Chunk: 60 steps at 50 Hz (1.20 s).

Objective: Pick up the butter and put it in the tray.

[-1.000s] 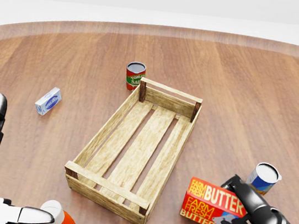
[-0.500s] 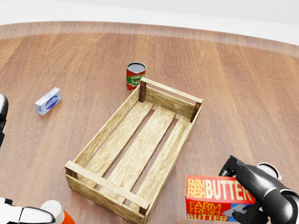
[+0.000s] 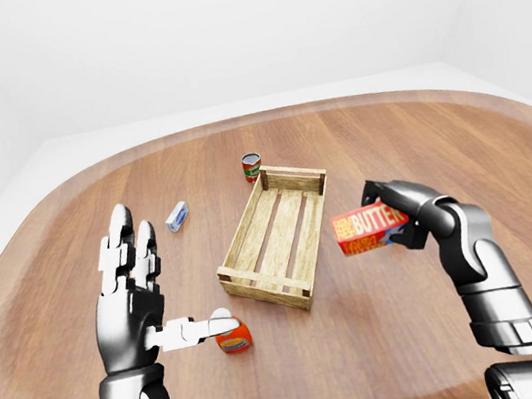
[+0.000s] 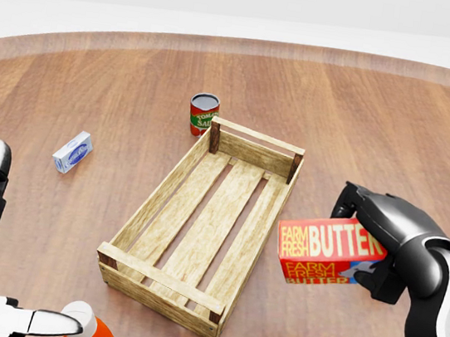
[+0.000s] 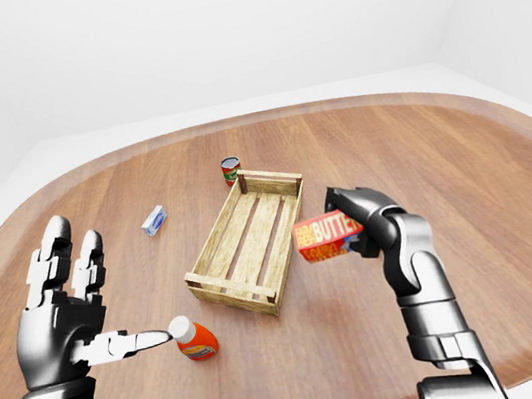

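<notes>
We see the right hand (image 4: 373, 248) with its fingers clamped on the butter (image 4: 326, 254), a red box held clear of the wooden table (image 4: 430, 139), label facing us. In the head view the box sits just right of the tray (image 4: 205, 220), a slatted wooden crate, beside its right wall and not over its interior. The left hand (image 3: 135, 301) is raised with fingers spread apart and the thumb extended, gripping nothing; an orange bottle (image 3: 232, 334) lies just past the thumb tip. Well beyond both sets of fingers we note a tomato can (image 4: 203, 114) near the tray's far corner and a small blue-white carton (image 4: 72, 151) to its left.
</notes>
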Motion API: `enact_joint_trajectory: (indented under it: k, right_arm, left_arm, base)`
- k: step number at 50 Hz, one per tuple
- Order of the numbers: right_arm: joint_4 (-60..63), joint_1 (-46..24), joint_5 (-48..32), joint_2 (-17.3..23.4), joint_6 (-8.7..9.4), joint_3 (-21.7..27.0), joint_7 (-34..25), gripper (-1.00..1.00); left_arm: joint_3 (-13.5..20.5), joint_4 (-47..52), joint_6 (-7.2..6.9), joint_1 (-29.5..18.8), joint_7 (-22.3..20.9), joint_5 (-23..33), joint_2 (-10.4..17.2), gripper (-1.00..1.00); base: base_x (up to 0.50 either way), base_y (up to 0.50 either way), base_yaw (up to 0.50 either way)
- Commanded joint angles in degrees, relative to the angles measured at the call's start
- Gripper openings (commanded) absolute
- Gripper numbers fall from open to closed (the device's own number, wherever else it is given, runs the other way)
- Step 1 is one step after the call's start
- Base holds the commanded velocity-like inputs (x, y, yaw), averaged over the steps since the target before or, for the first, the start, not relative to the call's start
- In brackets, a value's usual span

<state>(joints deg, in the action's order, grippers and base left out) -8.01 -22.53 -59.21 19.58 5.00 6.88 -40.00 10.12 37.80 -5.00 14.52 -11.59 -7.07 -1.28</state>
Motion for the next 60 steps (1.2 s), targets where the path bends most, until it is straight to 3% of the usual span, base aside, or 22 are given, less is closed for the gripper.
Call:
enact_joint_trajectory:
  k: [1, 17, 48, 60]
  right_arm:
    - [-0.6, -5.4, 1.6, -0.7, 0.00, -0.2, 0.0, -1.00]
    - [-10.1, -14.4, 9.6, -3.1, 0.00, -2.6, 0.0, -1.00]
    - [-49.4, -34.9, 31.0, -9.2, 0.00, -4.8, 26.4, -1.00]
    - [-59.3, -39.2, 34.9, -12.2, 0.00, -5.5, 33.2, -1.00]
  left_arm:
    - [0.1, -0.2, 0.00, -0.1, 0.0, 0.0, 0.0, 1.00]
    - [0.4, 0.2, 0.00, -0.2, -0.1, -0.3, 0.0, 1.00]
    - [0.9, -0.9, 0.00, -1.2, 0.2, -0.6, 0.3, 1.00]
    - [1.3, -0.3, 0.00, -1.0, 0.0, -0.9, 0.3, 1.00]
  base:
    - [0.00, 0.00, 0.00]
    - [0.00, 0.00, 0.00]
    - [0.00, 0.00, 0.00]
    - [0.00, 0.00, 0.00]
